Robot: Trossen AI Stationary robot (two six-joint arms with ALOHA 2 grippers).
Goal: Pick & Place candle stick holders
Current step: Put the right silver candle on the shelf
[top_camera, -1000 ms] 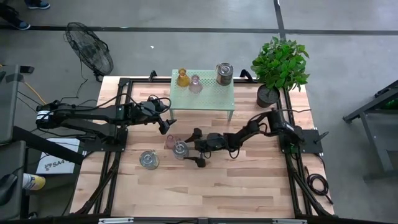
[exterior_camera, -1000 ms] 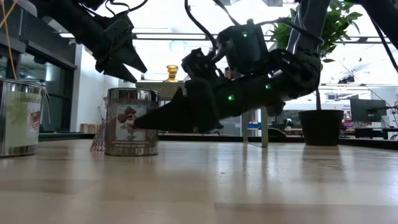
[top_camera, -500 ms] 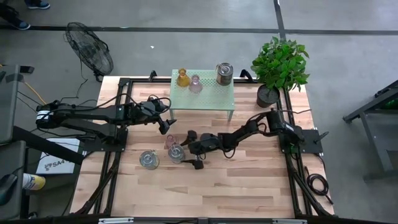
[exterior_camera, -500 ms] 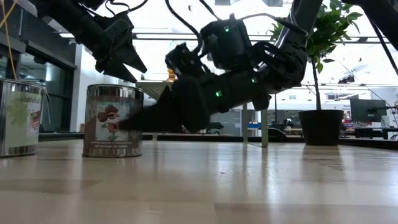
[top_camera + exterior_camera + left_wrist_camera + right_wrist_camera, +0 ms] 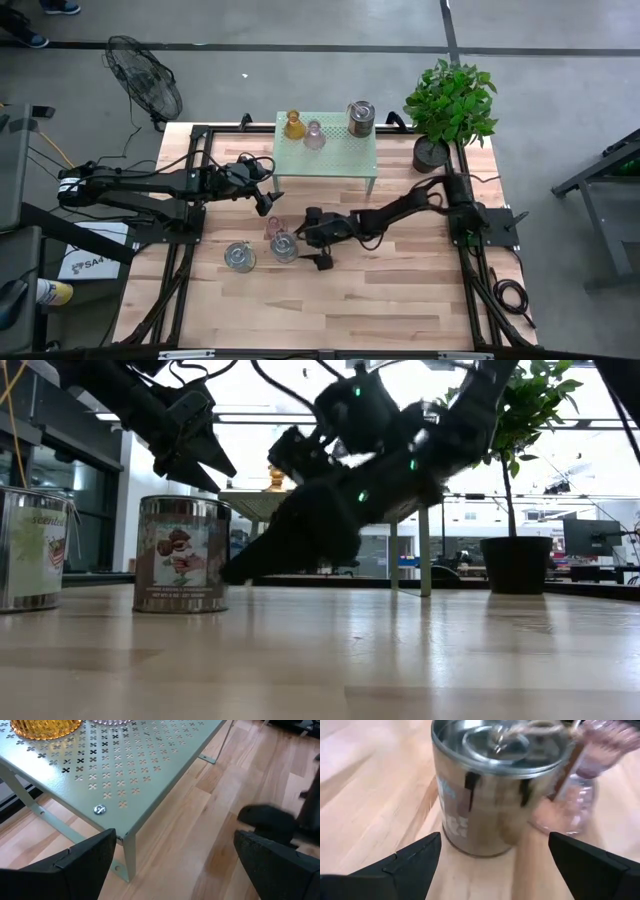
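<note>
One silvery candle stick holder (image 5: pixel 284 247) (image 5: pixel 490 790) stands upright on the table, just ahead of my right gripper (image 5: pixel 303 240) (image 5: pixel 495 860), which is open with a finger low on either side of it. A pale pink glass holder (image 5: pixel 272 228) (image 5: pixel 585 795) stands just beyond it, and a second silvery one (image 5: pixel 239 257) (image 5: pixel 30 547) to its left. On the pale green stand (image 5: pixel 340 155) sit an amber holder (image 5: pixel 293 124), a pink one (image 5: pixel 314 135) and a silvery one (image 5: pixel 361 117). My left gripper (image 5: pixel 264 203) (image 5: pixel 175 865) hangs open by the stand's near left corner. My right gripper comes at the silvery holder slanting down from the table's right, its open fingers beside the holder's lower wall (image 5: pixel 451 827). Whether a fingertip (image 5: pixel 232 572) touches the wall, I cannot tell. The holder stands on its base on the table.
A dark plant pot (image 5: pixel 430 153) with a leafy plant stands at the table's far right corner. The stand's thin legs (image 5: pixel 129 860) rise close to my left gripper. Bare wood (image 5: pixel 330 310) spreads over the near half of the table.
My right gripper went toward the table's left edge and pushed the silvery holder that way; the holder slid upright a short way. Then its wrist rose and the gripper tipped further downward, while the holder stayed put.
</note>
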